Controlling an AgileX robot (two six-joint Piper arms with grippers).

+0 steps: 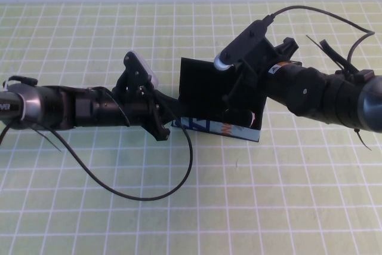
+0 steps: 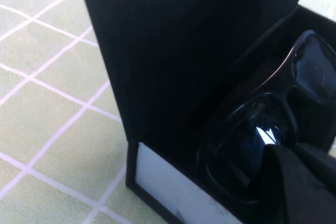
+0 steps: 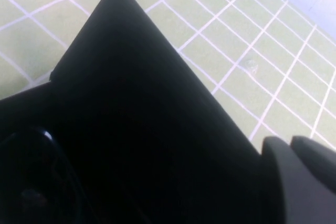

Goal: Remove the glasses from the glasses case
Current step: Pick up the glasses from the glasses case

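The glasses case (image 1: 219,127) stands open at the table's middle, its black lid (image 1: 206,85) upright and its light-blue strip facing front. The black glasses (image 2: 262,129) lie inside; a lens also shows in the right wrist view (image 3: 31,192). My left gripper (image 1: 162,122) is at the case's left end, and its fingers (image 2: 286,182) sit close together just short of the near lens. My right gripper (image 1: 234,104) reaches down from the right beside the lid (image 3: 136,129), and its fingers (image 3: 286,182) are together near the lid's edge.
The green gridded mat (image 1: 268,207) covers the table. A black cable (image 1: 137,192) loops from the left arm over the mat in front of the case. Another cable (image 1: 334,19) arcs above the right arm.
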